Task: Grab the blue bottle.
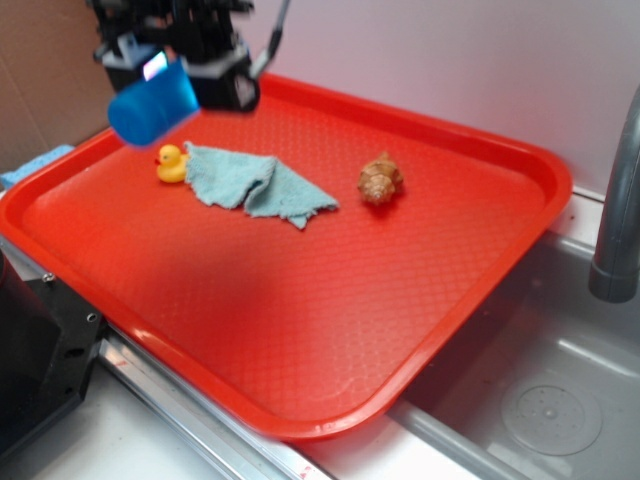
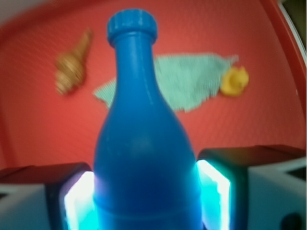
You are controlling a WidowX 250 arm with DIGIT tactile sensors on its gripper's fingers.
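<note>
The blue bottle [image 2: 144, 143] fills the middle of the wrist view, neck and cap pointing away from the camera, its body clamped between both pads [image 2: 76, 201]. My gripper [image 2: 146, 196] is shut on it. In the exterior view the blue bottle [image 1: 152, 103] hangs in the air above the tray's far left corner, held by the gripper [image 1: 185, 75], well clear of the tray floor.
Below lies the red tray [image 1: 300, 330] with a yellow duck [image 1: 171, 163], a pale teal cloth [image 1: 255, 185] and a brown shell-like object [image 1: 381, 181]. A sink basin [image 1: 550, 400] and a grey faucet [image 1: 615, 200] sit to the right.
</note>
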